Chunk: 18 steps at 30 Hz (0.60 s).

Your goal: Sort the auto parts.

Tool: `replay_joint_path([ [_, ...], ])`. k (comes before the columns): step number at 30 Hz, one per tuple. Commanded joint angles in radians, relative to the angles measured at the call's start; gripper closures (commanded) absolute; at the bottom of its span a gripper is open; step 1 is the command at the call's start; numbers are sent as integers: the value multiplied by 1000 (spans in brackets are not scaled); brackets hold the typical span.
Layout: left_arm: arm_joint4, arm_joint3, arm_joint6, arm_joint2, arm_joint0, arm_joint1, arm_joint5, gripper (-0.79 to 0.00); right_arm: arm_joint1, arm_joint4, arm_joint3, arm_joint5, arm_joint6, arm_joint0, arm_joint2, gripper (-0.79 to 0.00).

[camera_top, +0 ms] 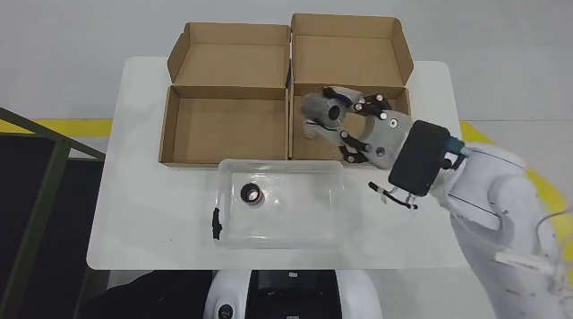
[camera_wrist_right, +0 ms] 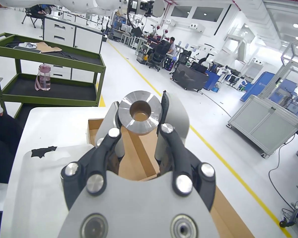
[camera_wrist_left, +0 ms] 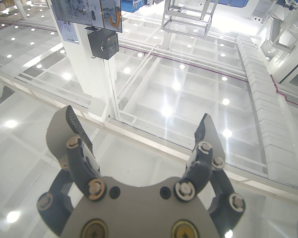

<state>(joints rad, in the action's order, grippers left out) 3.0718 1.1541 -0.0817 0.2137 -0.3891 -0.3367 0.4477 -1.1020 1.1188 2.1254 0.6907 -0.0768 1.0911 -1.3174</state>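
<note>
**Risking a Misdrop Over the Boxes**

The silver bored metal ring (camera_wrist_right: pixel 139 127) was clamped between the fingers of the right gripper (camera_top: pixel 324 115), above the right-hand brown cardboard box (camera_top: pixel 351 91) near its shared wall. A slip there could be judged to land it wrongly. The left gripper (camera_wrist_left: pixel 139 122) was spread wide, empty.

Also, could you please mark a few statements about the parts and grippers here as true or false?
1. The right gripper is shut on a metal ring. True.
2. A small part lies in the clear bin. True.
3. The metal ring hangs over the clear bin. False: it is held above the right cardboard box.
4. Both grippers hold parts. False: the left gripper is open and empty.
</note>
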Motion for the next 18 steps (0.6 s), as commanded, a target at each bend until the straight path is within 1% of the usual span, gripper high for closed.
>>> replay_joint_path([
  [1,0,0,0,0,0,0,0,-785,1,6,4,-3,13,4,-13,0],
  [9,0,0,0,0,0,0,0,-785,4,7,9,-17,55,22,-58,0],
  [18,0,0,0,0,0,0,0,-785,6,0,13,-29,60,39,-76,0],
])
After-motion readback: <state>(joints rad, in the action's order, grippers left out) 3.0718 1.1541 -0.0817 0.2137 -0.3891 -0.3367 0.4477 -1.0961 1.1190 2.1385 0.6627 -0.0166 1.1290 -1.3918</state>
